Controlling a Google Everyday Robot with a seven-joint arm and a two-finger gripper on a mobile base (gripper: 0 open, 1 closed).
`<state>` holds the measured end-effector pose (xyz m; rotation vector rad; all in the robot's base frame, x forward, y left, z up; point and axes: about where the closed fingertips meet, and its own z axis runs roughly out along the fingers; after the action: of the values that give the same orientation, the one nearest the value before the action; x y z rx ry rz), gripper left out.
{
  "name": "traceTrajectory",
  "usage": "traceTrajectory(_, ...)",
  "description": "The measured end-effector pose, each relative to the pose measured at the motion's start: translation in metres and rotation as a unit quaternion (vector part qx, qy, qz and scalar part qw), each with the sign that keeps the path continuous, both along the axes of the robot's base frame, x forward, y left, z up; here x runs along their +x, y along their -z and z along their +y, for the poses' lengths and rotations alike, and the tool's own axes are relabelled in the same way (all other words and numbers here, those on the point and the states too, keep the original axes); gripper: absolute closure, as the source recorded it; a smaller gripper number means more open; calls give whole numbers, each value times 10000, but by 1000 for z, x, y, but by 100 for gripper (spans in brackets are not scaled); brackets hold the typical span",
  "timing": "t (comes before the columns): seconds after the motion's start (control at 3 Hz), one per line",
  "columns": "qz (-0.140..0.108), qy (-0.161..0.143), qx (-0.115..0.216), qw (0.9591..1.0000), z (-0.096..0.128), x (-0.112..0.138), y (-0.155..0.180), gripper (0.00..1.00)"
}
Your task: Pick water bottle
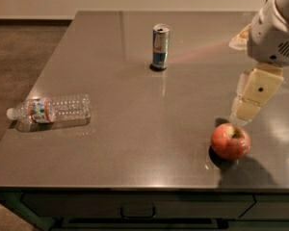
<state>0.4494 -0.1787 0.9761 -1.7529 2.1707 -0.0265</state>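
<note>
The water bottle (pixel 50 109) is a small clear ribbed plastic bottle. It lies on its side near the left edge of the grey table (pixel 135 143), white cap pointing left, with a red, white and green label. My gripper (pixel 244 113) hangs at the right side of the table, pointing down. It is just above and behind a red apple (pixel 230 141), far to the right of the bottle. It holds nothing that I can see.
A slim blue-silver can (pixel 160 47) stands upright at the middle back of the table. The apple sits near the front right edge. A drawer handle (pixel 137 211) shows below the front edge. Brown floor (pixel 19 57) lies to the left.
</note>
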Motion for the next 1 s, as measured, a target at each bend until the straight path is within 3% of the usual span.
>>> traceTrajectory(0.33,-32,-381,83,9992,60,9,3,0)
traceTrajectory(1.0,36,-1110,-253,9935,168,18,29,0)
